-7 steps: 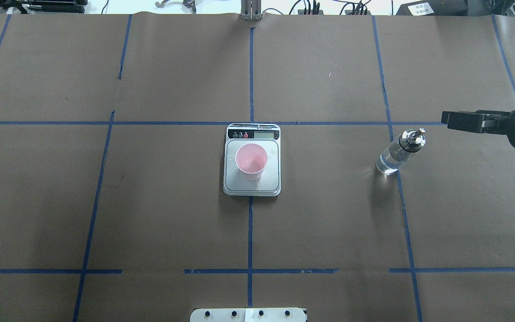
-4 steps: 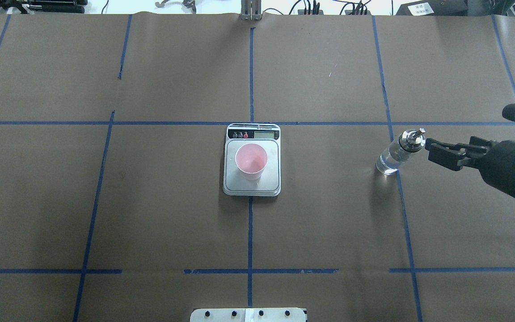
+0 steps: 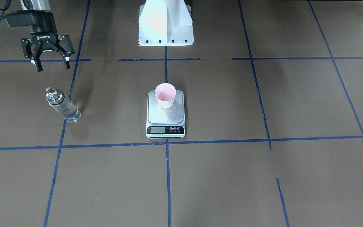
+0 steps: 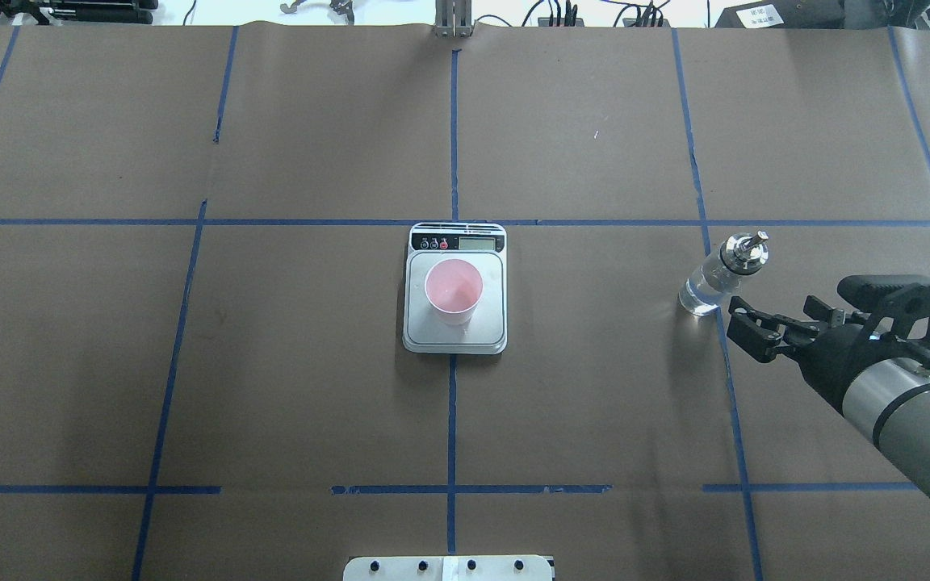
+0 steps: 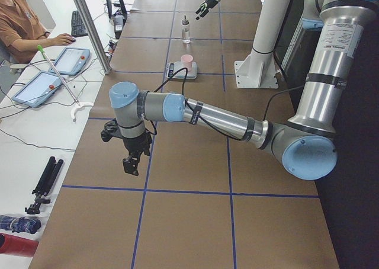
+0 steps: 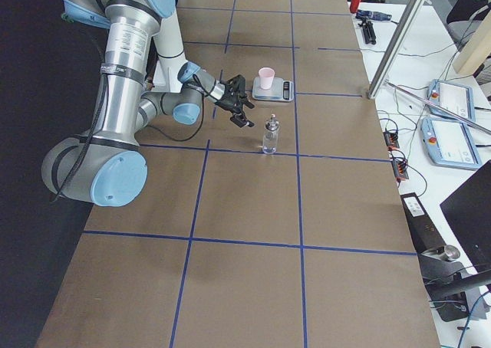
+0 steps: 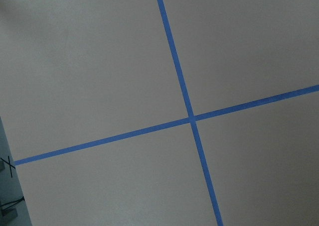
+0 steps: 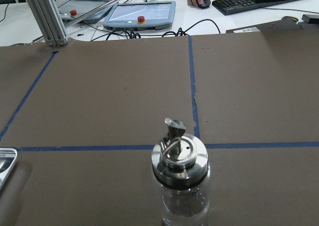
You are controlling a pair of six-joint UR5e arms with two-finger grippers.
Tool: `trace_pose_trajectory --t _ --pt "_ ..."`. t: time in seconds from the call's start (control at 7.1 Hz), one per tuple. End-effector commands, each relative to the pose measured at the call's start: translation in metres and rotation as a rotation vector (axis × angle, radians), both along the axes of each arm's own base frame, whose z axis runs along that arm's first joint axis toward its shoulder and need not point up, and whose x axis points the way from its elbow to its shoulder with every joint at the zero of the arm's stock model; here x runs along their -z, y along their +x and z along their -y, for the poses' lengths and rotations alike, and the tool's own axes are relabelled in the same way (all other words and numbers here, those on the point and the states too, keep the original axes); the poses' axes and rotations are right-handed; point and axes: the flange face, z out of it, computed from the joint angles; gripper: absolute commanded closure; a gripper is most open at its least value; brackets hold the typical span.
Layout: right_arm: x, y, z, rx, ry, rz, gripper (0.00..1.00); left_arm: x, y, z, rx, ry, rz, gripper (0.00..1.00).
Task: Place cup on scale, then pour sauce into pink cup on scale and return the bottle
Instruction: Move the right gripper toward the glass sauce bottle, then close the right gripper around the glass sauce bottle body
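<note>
The pink cup [image 4: 453, 292] stands upright on the silver scale [image 4: 455, 340] at the table's middle; they also show in the front view as cup [image 3: 165, 95] and scale [image 3: 165, 119]. The glass bottle [image 4: 719, 278] with its silver spout holds clear sauce [image 3: 69, 114] and stands upright on the table to the right. My right gripper [image 4: 735, 323] is open and empty, just on the robot's side of the bottle, not touching it. The right wrist view shows the bottle [image 8: 180, 186] close ahead. My left gripper [image 5: 130, 165] hangs far off; it is open.
Blue tape lines grid the brown table cover. The white robot base [image 3: 165, 25] stands behind the scale. An aluminium post [image 8: 47, 17] and control tablets [image 8: 139, 14] sit beyond the table's far edge. A person [image 5: 23, 26] sits there.
My right gripper has swung from beyond and right of the bottle towards the robot's side, ending just beside the bottle's top. Bottle, cup and scale have not moved.
</note>
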Motion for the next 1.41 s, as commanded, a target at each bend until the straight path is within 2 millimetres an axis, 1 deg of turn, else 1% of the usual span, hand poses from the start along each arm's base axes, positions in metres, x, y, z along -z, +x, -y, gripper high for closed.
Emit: trace_pose_trajectory --t 0.0,0.14,0.28,0.42,0.99,1.13,1.27 --pt "-0.027 -0.018 -0.008 -0.044 0.061 0.045 0.0 0.001 0.0 0.0 0.0 0.003 0.0 0.0" --pt "-0.044 -0.044 -0.017 -0.078 0.116 -0.001 0.0 0.002 0.0 0.0 0.0 0.006 0.0 0.0" --pt "-0.04 -0.054 -0.016 -0.083 0.129 0.005 0.0 0.004 0.0 0.001 0.001 0.01 0.0 0.0" --pt "-0.044 -0.053 -0.014 -0.095 0.168 -0.045 0.0 0.003 0.0 0.0 0.001 0.008 -0.002 0.0" --pt "-0.083 -0.064 -0.009 -0.155 0.209 -0.14 0.0 0.002 0.002 0.0 0.003 0.002 -0.019 0.0" --pt "-0.083 -0.064 -0.009 -0.162 0.213 -0.143 0.0 0.002 0.002 0.0 0.004 0.001 -0.019 0.0" --pt "-0.079 -0.072 -0.008 -0.163 0.215 -0.13 0.0 0.003 0.004 0.001 0.001 0.003 -0.019 0.0"
